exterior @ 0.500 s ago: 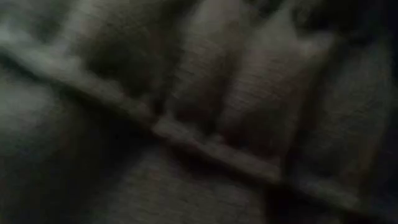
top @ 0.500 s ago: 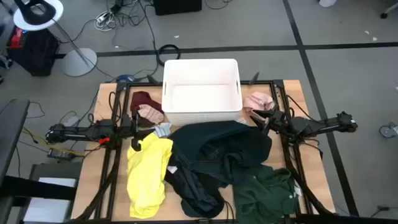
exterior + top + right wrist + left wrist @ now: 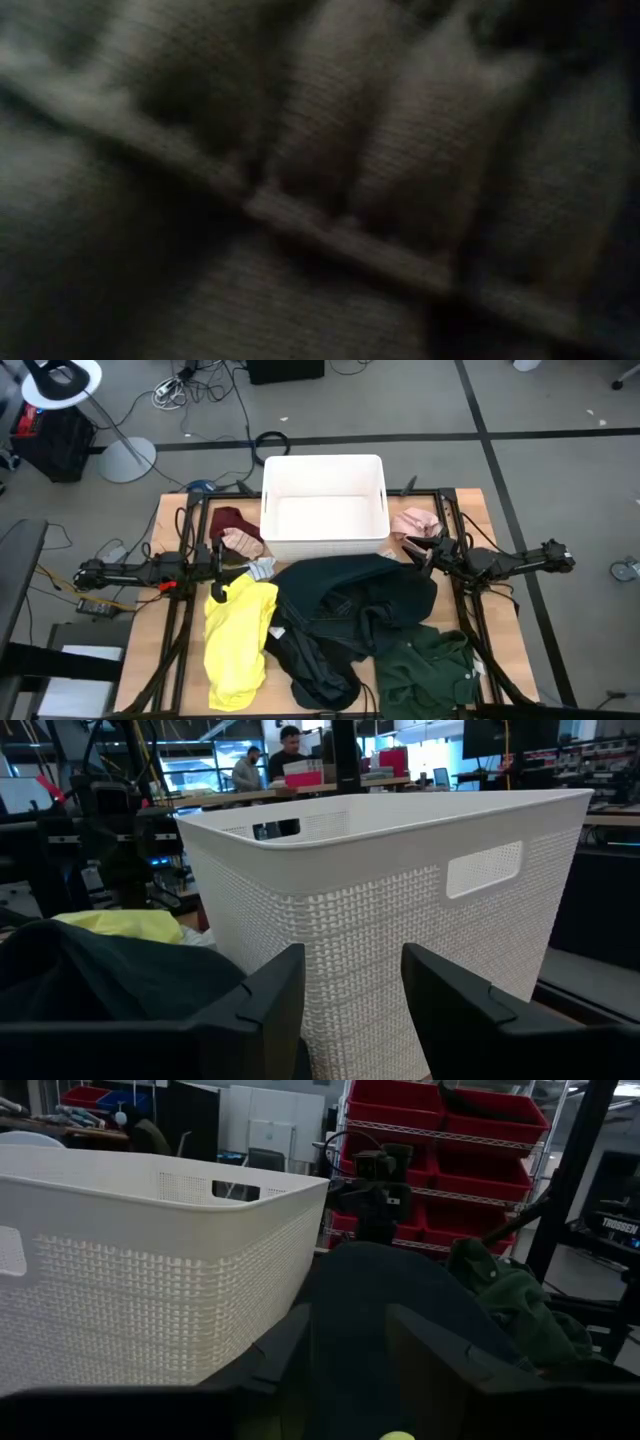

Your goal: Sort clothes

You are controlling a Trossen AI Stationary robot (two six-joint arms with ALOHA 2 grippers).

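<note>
White plastic fills the upper middle of the high view: a rectangular bin [image 3: 324, 505] stands on the wooden bench [image 3: 470, 510]. Below it, in the centre of the frame, a black top [image 3: 345, 610] lies spread in a heap, with a dark green top [image 3: 430, 665] at lower right and a yellow shirt [image 3: 238, 640] at lower left. A maroon piece [image 3: 232, 520] and a pink piece [image 3: 243, 541] sit just left of the bin; another pink piece [image 3: 413, 521] sits just right of it. A small striped sock [image 3: 262, 568] lies between the yellow shirt and the bin. The left tool [image 3: 215, 568] rests at the yellow shirt's upper edge; the right tool [image 3: 412, 549] lies at the black top's upper right edge, beside the bin.

Low view: dark ribbed cloth [image 3: 320, 200] fills the whole frame, too close to tell which garment.

Left wrist view: the left tool [image 3: 345, 1342] stands spread, fingers apart with black cloth between them, the bin at frame left, green cloth at right.

Right wrist view: the right tool [image 3: 350, 982] is spread, facing the bin's wall; black and yellow cloth show at left, people [image 3: 265, 765] at far desks.
</note>
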